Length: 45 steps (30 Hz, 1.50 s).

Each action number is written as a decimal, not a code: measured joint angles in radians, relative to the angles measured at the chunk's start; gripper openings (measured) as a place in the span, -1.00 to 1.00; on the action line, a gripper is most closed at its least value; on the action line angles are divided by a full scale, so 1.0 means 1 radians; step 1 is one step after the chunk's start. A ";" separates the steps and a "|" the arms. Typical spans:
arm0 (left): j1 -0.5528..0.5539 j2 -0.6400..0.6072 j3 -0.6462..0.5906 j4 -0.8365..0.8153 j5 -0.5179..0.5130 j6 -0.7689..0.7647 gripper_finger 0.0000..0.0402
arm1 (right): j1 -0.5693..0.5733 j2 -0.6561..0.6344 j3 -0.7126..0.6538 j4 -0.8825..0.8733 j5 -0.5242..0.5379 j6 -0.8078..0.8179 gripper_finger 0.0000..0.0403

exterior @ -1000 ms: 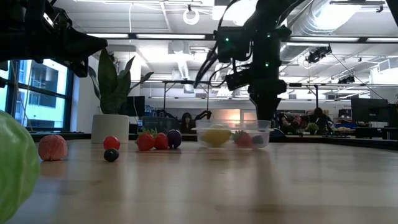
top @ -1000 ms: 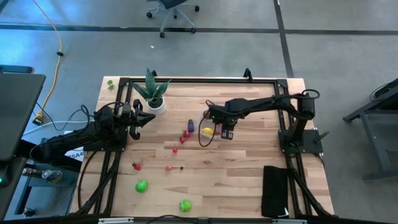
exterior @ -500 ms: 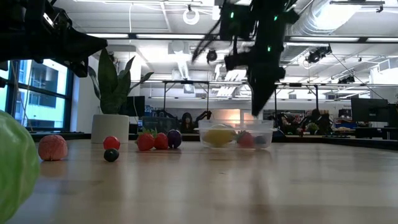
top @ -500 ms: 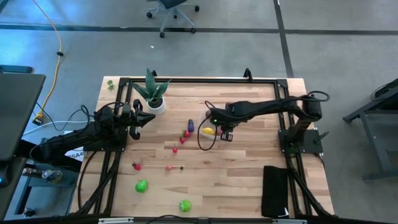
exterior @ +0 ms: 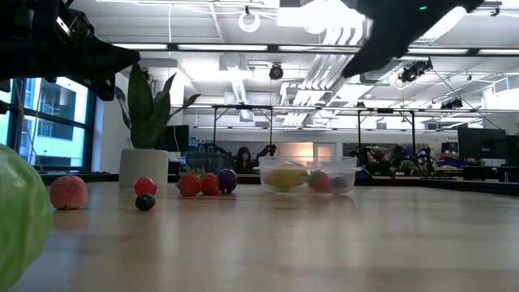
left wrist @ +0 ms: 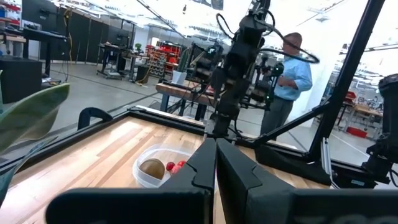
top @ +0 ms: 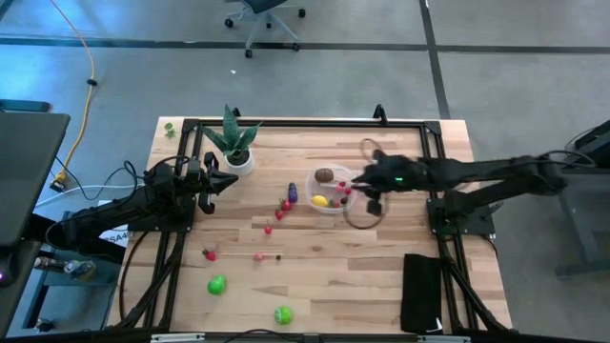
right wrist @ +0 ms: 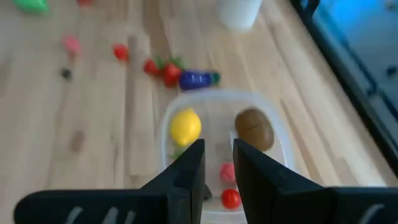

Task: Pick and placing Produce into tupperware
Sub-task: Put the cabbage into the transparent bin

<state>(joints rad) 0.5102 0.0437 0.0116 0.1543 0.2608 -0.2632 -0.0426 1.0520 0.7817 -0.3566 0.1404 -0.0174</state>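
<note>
Right jaws [top: 374, 195] hovering just beyond the tub [top: 330, 190], a narrow gap between the fingers, nothing held; left jaws [top: 221, 181] shut, parked by the plant [top: 233, 141]. Tub already holding lemon [right wrist: 185, 126], kiwi [right wrist: 254, 129] and red bits. Nearest loose pieces, aubergine [top: 292, 191] and strawberries [top: 284, 205], lying on the surface just past the tub's far side from the right jaws, between both arms

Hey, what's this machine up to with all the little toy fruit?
It is sorting toy produce into a clear tupperware near the middle of the table. A yellow lemon, a brown kiwi and some small red pieces already lie inside. The right gripper hangs above the container's edge, its fingers slightly apart with nothing between them. The left gripper waits shut beside the potted plant. More fruit, including two green pieces, lies loose on the wood.
</note>
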 joint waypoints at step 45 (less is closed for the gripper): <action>0.000 0.000 0.000 0.010 -0.086 0.000 -0.99 | -0.001 -0.366 -0.189 0.025 0.044 0.063 -0.64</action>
<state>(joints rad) 0.5098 0.0433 0.0120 0.1641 0.1751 -0.2630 -0.0433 0.6857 0.5922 -0.3317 0.1844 0.0452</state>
